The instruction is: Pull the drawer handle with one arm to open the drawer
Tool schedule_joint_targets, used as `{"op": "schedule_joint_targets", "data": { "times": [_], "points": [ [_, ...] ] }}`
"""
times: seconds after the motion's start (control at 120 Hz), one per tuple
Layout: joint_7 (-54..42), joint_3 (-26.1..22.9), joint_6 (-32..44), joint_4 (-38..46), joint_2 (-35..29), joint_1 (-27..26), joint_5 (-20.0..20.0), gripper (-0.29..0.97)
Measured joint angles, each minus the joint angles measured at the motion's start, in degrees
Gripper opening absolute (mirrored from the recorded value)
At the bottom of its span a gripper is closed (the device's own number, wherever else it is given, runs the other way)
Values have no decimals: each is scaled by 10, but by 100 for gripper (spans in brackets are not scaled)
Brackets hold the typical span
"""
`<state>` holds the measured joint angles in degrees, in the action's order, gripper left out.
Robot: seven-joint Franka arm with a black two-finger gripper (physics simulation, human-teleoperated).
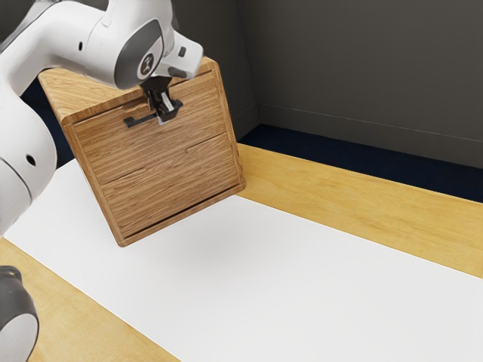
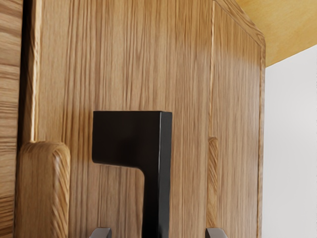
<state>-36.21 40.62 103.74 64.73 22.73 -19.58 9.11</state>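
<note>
Across the white-and-wood worktop, a light-grained wooden drawer cabinet stands in the frame's upper left. On its top drawer, which looks shut, the black bar handle lies between the spread fingers of the black two-finger hand. The fingers are seemingly not yet touching it, placed ready to clench and pull.

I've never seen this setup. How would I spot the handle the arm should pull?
Find the light wooden cabinet standing on the white table top. On its top drawer front sits a slim black bar handle, with the black gripper at one end. It is the cabinet's only dark fitting.
</note>
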Motion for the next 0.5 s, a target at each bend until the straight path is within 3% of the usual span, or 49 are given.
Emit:
{"op": "schedule_joint_targets", "data": {
  "times": [0.5],
  "points": [
    [-5,0,1,14,-6,0,-3,8]
  ]
}}
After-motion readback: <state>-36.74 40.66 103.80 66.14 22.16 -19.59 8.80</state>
